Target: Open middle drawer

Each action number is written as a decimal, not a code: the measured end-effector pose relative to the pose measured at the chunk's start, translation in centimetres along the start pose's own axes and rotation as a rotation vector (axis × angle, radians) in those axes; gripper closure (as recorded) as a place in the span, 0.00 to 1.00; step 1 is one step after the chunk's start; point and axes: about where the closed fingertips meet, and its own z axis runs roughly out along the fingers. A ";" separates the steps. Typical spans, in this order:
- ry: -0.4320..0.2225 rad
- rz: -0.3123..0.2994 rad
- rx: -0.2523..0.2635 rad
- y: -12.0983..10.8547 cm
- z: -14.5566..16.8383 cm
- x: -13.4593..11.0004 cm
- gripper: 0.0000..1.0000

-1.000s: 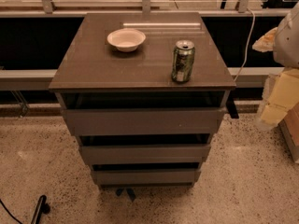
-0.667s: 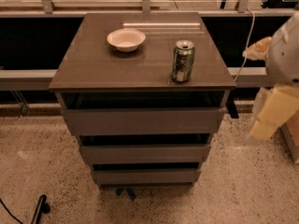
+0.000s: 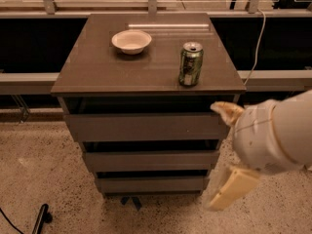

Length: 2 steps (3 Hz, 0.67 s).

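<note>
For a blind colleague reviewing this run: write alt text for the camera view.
The robot's gripper, wide open, hovers at the right edge of a three-drawer cabinet, level with the middle drawer. A white bowl and a green can stand on top.

The gripper [image 3: 218,157], with its two fingers wide apart, hangs near the right end of the middle drawer [image 3: 151,161].

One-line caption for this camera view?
Open gripper beside the cabinet's right edge; middle drawer shut, bowl and can on top.
</note>
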 end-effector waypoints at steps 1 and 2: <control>-0.052 0.021 0.002 1.2 2.3 -0.2 0.00; -0.055 0.026 -0.071 -0.2 5.8 -0.4 0.00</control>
